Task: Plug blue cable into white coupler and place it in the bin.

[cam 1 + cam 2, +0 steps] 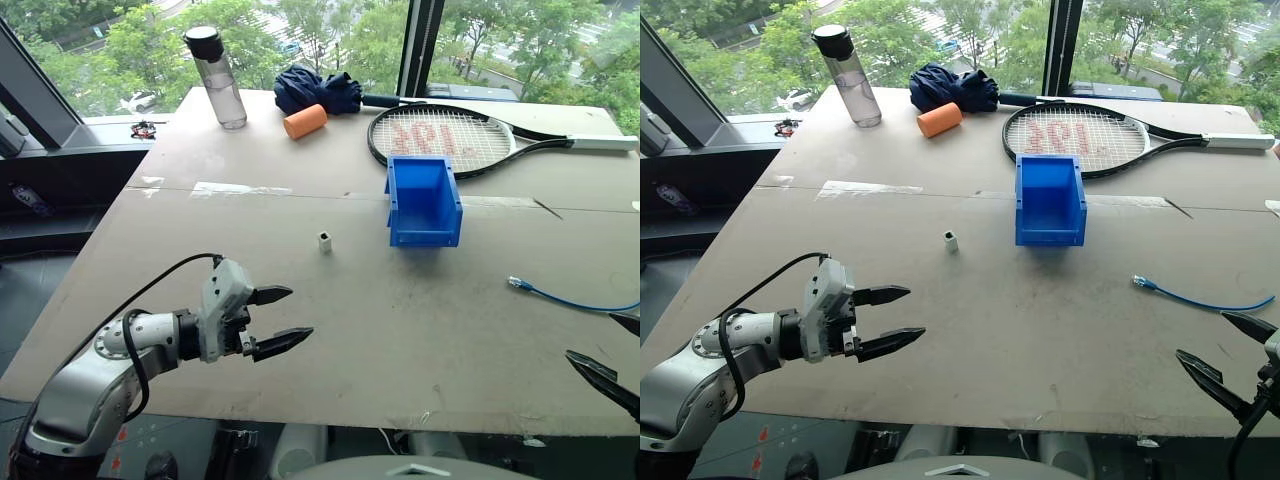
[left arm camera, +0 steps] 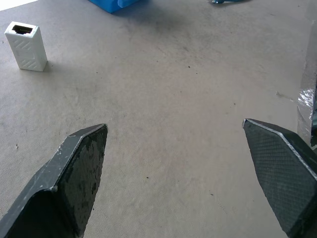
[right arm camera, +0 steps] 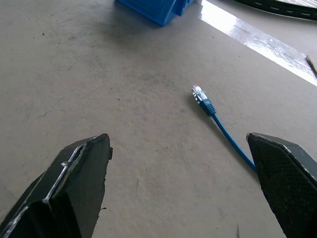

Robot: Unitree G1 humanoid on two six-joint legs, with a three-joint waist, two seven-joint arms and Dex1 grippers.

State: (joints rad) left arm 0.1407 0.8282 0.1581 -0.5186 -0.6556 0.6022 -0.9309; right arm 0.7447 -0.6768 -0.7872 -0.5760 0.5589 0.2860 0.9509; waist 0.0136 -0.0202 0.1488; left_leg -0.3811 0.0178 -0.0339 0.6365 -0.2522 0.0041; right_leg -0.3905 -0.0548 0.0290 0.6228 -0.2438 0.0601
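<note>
Nearest the robot, the left gripper (image 1: 282, 319) hangs over the near left part of the table (image 1: 400, 340), its two black fingers spread wide with nothing between them. At the near right edge the right gripper (image 1: 1223, 358) is cut off by the frame, so only its two dark fingertips and a bit of the wrist show; they too stand well apart and empty, as the right wrist view confirms.

Just beyond the right gripper lies the blue cable (image 1: 1200, 300), flat on the table. Its clear plug (image 3: 198, 91) points toward the middle of the table, and the wire runs off to the right, where its far end is lost past the picture's edge.

Further in, roughly mid-table, the white coupler (image 1: 325, 241) stands upright and alone, well apart from the cable and from both grippers. In the left wrist view its dark socket faces up (the contacts inside are too small to read).

A little beyond and to the right of the coupler sits the bin (image 1: 424, 202), open top, its interior empty as far as can be seen.

At the far edge lie a tennis racket (image 1: 445, 135), an orange roll (image 1: 305, 121), a dark blue bundle of cloth (image 1: 317, 89) and a clear bottle (image 1: 217, 78) with a black cap.
</note>
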